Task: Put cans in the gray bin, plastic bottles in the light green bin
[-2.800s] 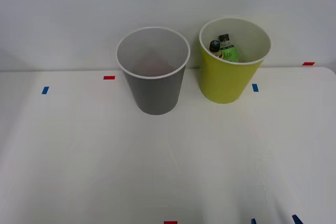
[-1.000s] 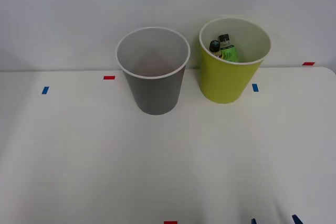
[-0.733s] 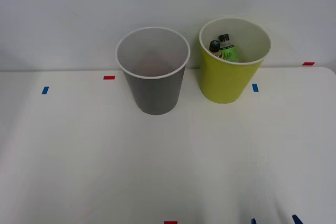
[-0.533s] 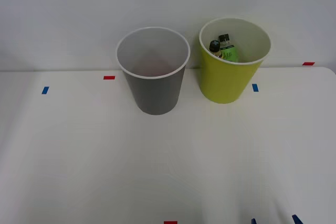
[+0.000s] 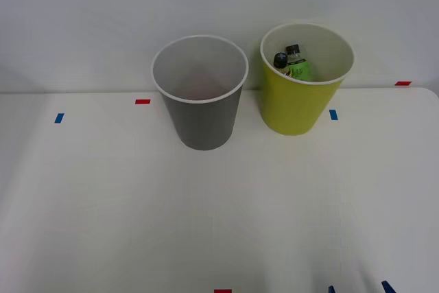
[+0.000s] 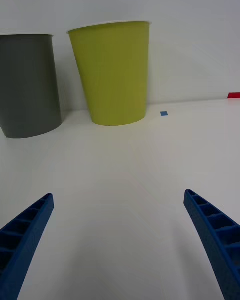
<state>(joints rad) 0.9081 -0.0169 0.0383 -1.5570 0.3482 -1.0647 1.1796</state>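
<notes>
White bench (image 5: 206,211), two bins at the back near the wall, standing upright, side by side, close but not touching.

Left to right in the front view: blue tape mark (image 5: 59,118) near the bench's left edge, red tape mark (image 5: 143,101) just left of the gray bin (image 5: 203,118). Gray bin has a white rim and a pale inside; its contents cannot be made out. Right of it the green bin (image 5: 296,104), cream inside, holding the bottles (image 5: 293,64): two dark screw caps show below the rim, one bottle with a green label. Label print too small to read. Another blue mark (image 5: 333,114) on the bench just right of the green bin, a red mark (image 5: 402,83) farther right at the back edge. At the front edge a red mark (image 5: 222,291) and two blue bits to its right.

Wrist view: right end effector (image 6: 120,245) low over the bare bench, released, its two blue ribbed fingers (image 6: 25,235) spread wide to the corners, nothing between them. It faces the bins from well back, level, aimed roughly at the green bin (image 6: 112,75) with the gray bin (image 6: 27,87) beside it. Small blue mark (image 6: 164,113) on the bench next to the green bin's base, red mark (image 6: 233,95) at the frame edge.

No brand or writing readable on either bin.
</notes>
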